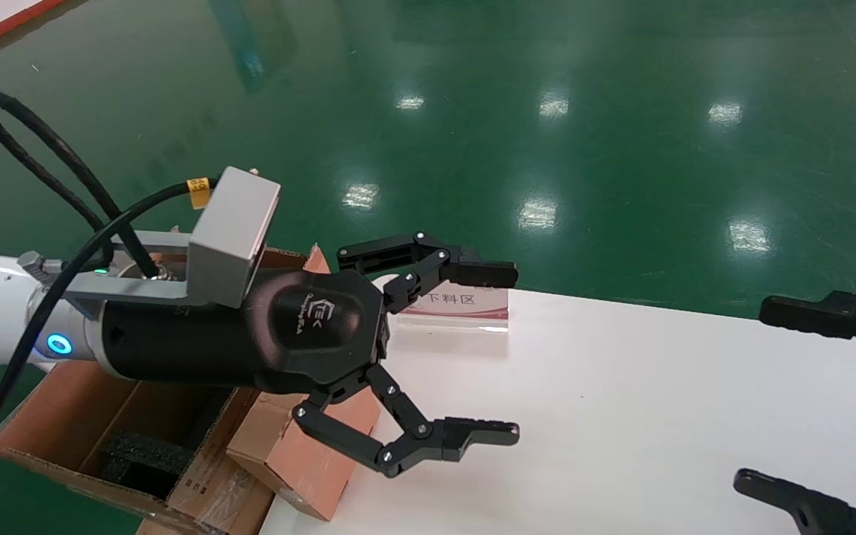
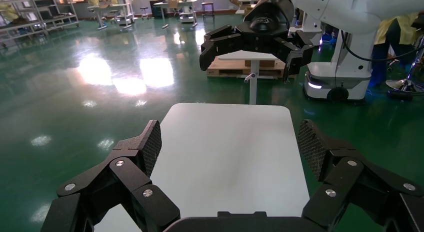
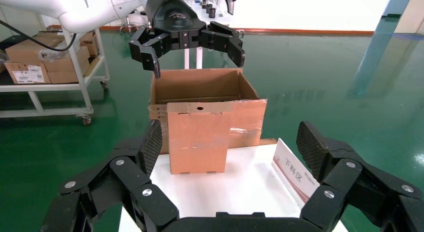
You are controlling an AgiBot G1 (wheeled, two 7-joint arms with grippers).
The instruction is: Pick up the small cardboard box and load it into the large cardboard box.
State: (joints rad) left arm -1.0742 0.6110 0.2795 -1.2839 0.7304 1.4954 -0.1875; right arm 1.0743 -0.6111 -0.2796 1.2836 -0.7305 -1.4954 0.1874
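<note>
The small cardboard box (image 1: 302, 461) (image 3: 198, 139), plain orange-brown with a round hole near its top, stands upright at the left end of the white table (image 1: 621, 416). Just behind it, off the table's end, is the large cardboard box (image 1: 49, 423) (image 3: 200, 86), flaps up, with black foam (image 1: 146, 453) inside. My left gripper (image 1: 511, 353) (image 2: 230, 142) hovers above both boxes, open and empty; it also shows from afar (image 3: 187, 39). My right gripper (image 1: 753, 394) (image 3: 231, 144) is open over the table's right part, facing the small box from a distance.
A tilted white and red sign (image 1: 458, 305) (image 3: 295, 172) stands at the table's far edge near the boxes. A white cart with cartons (image 3: 30, 66) is on the green floor beyond. The table's edges drop to the floor.
</note>
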